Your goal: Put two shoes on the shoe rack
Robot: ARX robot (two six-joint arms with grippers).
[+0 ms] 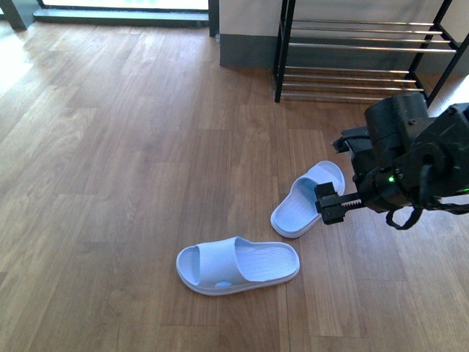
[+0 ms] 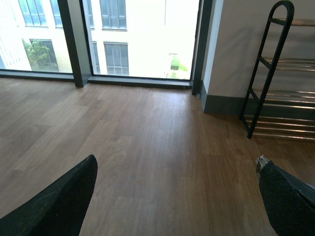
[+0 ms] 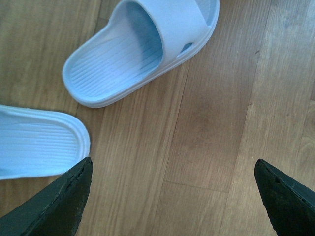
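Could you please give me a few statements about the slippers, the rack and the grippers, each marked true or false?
1. The nearer slipper and the farther slipper both lie on the floor. True.
2. The right gripper is shut on a slipper. False: it is open and holds nothing.
3. The left gripper is open over bare floor. True.
4. A slipper already sits on the shoe rack. False: no footwear shows on the tiers in view.
5. The slippers are stacked. False: they lie apart.
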